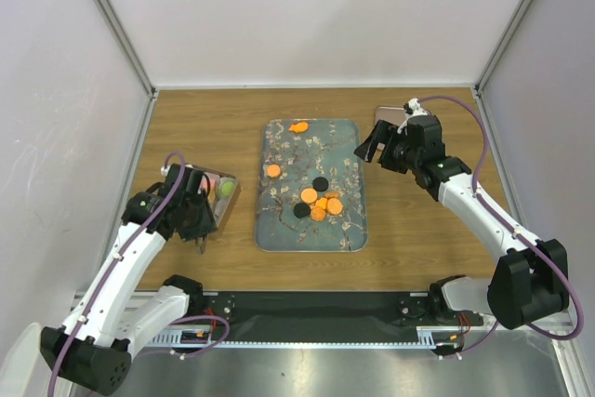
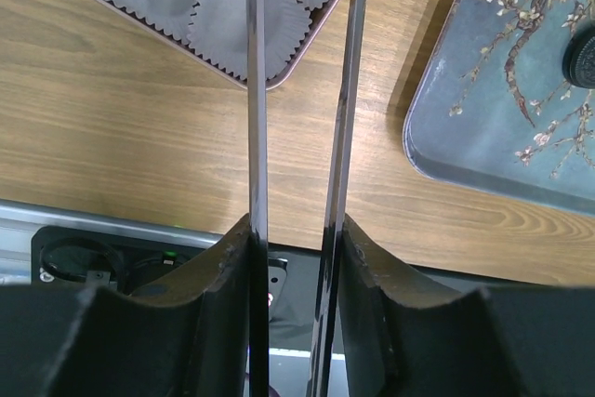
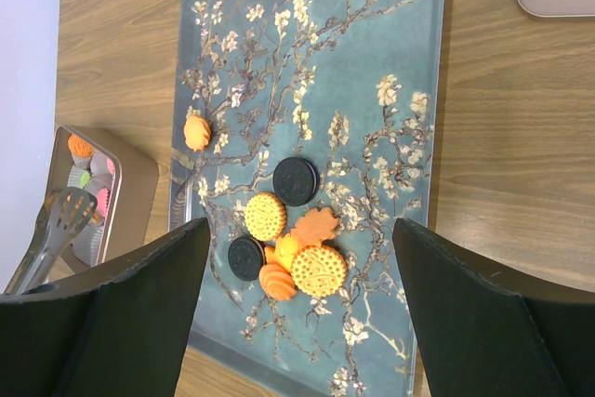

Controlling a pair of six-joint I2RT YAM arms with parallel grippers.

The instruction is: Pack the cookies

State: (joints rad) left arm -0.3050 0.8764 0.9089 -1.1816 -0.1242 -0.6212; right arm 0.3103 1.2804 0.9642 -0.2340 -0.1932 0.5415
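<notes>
The cookies lie on a floral grey tray (image 1: 279, 230). A fish-shaped orange one (image 1: 298, 126) sits at the far end and another orange one (image 1: 273, 171) near the left rim. Two black ones (image 1: 320, 183) and several orange ones (image 1: 323, 203) cluster near the front. My left gripper (image 1: 195, 216) is shut on metal tongs (image 2: 256, 90) beside a small box (image 1: 230, 200) with paper liners (image 2: 232, 6). The box holds pink and green pieces (image 1: 226, 189). My right gripper (image 1: 372, 148) hangs open over the tray's right edge, looking down on the cluster (image 3: 319, 270).
A pinkish lid (image 1: 390, 116) lies on the wooden table behind the right gripper. White walls close in the left, back and right sides. The arm bases and a black rail run along the near edge.
</notes>
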